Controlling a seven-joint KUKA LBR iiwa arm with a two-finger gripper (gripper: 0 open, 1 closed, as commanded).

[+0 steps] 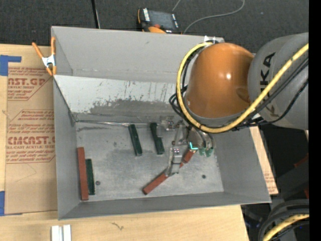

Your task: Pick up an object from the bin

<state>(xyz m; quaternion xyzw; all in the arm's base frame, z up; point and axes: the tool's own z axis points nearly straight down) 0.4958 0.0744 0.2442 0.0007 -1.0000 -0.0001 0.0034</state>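
Hanging low over the floor of the grey metal bin, the gripper sits right of the bin's middle, beneath the arm's orange cover. It is directly over a slim red-brown stick that lies slantwise, its lower end pointing toward the bin's front wall and its upper end showing just past the gripper on the right. The gripper appears to touch the stick, but it cannot be told whether it is spread, pressed together, or pinching the stick. Two dark green bars lie side by side just left of the gripper. Against the left wall, well apart, lie a red bar and a green bar, touching.
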